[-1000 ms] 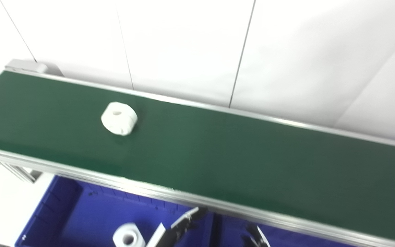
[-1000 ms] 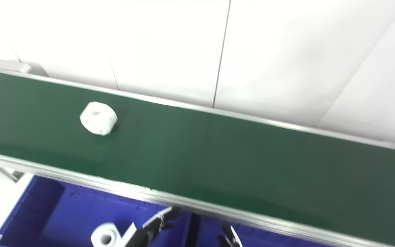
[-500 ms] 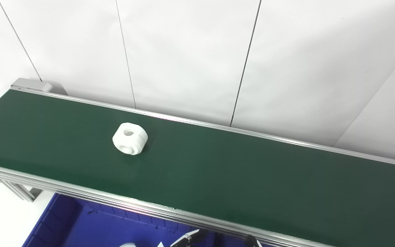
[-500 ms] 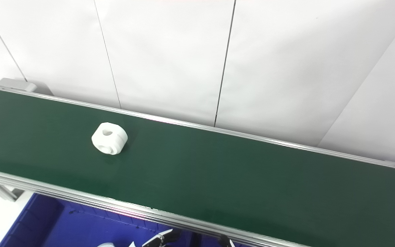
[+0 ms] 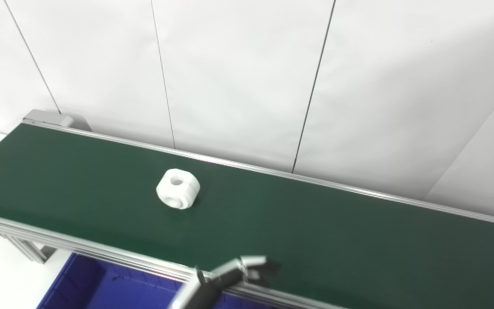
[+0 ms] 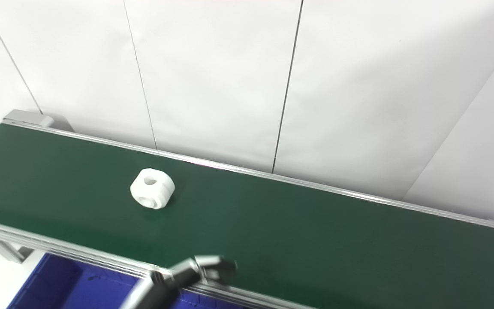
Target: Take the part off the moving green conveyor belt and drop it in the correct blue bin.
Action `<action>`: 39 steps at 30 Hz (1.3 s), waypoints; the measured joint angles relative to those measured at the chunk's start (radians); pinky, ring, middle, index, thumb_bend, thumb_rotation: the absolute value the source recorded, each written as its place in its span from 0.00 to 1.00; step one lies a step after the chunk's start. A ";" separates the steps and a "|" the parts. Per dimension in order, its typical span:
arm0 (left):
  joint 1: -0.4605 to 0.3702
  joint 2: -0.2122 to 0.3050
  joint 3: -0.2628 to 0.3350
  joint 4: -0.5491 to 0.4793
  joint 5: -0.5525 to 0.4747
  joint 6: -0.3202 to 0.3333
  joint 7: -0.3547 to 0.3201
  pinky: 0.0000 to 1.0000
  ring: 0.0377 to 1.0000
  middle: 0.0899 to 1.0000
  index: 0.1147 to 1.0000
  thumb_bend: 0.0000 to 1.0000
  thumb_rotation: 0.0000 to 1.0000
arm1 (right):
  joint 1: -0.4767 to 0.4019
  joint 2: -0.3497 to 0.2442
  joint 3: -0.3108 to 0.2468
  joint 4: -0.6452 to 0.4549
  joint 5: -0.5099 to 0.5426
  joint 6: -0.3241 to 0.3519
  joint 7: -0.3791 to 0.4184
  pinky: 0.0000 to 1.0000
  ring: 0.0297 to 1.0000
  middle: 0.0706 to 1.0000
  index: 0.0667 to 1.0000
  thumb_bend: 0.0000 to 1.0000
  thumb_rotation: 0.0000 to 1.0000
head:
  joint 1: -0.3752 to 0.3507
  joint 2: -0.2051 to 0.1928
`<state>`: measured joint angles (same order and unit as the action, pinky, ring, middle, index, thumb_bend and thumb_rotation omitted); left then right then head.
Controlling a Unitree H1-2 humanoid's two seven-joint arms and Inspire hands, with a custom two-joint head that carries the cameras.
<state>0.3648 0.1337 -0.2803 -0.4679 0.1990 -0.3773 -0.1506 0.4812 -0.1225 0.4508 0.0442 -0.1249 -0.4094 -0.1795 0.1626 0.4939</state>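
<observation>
Fingers [image 5: 253, 262] near belt [image 5: 358, 240] edge, apart from part [image 5: 178, 194]

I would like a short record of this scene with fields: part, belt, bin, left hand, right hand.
part: white part with a hole on top, lying on the belt, untouched
belt: green conveyor belt, carrying only this part
bin: blue bin below the near rail, contents hidden
left hand: left hand blurred, over the near rail, apart from the part; open or shut unclear
right hand: not in view

No text, label, number or sign can be read anywhere.
</observation>
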 measured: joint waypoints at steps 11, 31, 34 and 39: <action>-0.349 0.161 0.176 0.064 0.337 0.075 -0.040 0.66 0.78 0.79 0.80 1.00 0.21 | -0.009 0.012 0.002 0.018 0.021 0.000 0.003 0.83 0.85 0.89 0.92 0.78 0.98 | -0.009 0.005; -0.702 0.304 0.061 0.343 0.813 0.193 -0.220 0.86 0.87 0.86 0.85 1.00 0.19 | -0.003 0.015 0.002 0.018 0.019 0.000 0.011 0.81 0.84 0.88 0.91 0.77 0.98 | -0.023 0.021; -0.744 0.312 0.039 0.395 0.835 0.202 -0.230 0.85 0.86 0.85 0.84 1.00 0.17 | -0.002 0.016 0.002 0.018 0.019 0.000 0.011 0.81 0.83 0.88 0.91 0.77 0.98 | -0.025 0.023; -0.775 0.313 0.005 0.481 0.830 0.222 -0.284 0.81 0.86 0.86 0.85 1.00 0.17 | -0.001 0.022 0.004 0.017 0.017 0.000 0.011 0.81 0.84 0.88 0.91 0.78 0.97 | -0.032 0.026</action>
<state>-0.4099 0.4462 -0.2751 0.0128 1.0290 -0.1549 -0.4349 0.4799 -0.1006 0.4543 0.0616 -0.1083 -0.4094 -0.1682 0.1304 0.5200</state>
